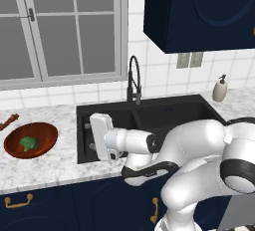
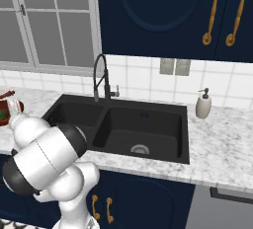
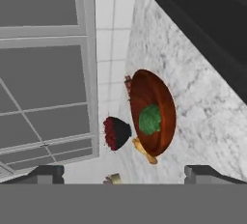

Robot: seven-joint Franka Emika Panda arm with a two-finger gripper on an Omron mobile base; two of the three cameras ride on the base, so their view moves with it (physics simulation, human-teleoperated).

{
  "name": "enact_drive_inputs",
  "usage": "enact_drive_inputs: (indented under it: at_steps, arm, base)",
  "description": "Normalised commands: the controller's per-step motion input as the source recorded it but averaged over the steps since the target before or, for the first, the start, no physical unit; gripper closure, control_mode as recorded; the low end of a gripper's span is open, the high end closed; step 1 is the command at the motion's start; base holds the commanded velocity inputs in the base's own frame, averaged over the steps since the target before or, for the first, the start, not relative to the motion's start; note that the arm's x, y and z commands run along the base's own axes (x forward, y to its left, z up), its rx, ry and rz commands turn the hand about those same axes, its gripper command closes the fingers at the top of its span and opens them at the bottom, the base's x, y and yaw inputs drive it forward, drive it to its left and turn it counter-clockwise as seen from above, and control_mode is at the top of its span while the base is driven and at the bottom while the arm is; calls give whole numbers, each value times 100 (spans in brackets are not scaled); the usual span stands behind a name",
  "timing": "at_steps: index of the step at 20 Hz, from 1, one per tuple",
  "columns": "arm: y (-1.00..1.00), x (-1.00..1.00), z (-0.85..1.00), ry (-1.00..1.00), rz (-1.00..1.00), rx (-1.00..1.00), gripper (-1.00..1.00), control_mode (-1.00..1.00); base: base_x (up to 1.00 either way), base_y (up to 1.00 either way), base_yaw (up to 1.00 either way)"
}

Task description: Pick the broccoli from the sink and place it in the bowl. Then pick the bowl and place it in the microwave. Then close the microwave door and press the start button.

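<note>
The black sink [image 1: 169,113] fills the centre of the left base view, set in the marble counter [image 1: 50,163]. At centre left of that frame sits the bowl [image 1: 31,139], with the broccoli [image 1: 29,143] resting inside it. The gripper [image 3: 123,172], at the bottom of the hand view, is spread wide and holds nothing.

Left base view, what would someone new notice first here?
Probably the bulky white arm low in front, its open pincer over the left basin of the black sink. Next, the reddish bowl on the marble counter to the left, with the bright green broccoli already inside it.
</note>
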Motion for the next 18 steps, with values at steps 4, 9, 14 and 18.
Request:
enact_drive_inputs:
  at_steps: [4, 9, 14, 18]
  arm:
    - [-27, 26, 100, 34, 0, 2, -100, -100]
    - [2, 8, 100, 8, 0, -9, -100, -100]
    - [13, 1, 100, -2, 1, -22, -100, -100]
    - [4, -4, 94, -5, 0, -32, -100, -100]
  base:
    - [0, 0, 0]
    - [0, 0, 0]
    - [0, 0, 0]
    - [0, 0, 0]
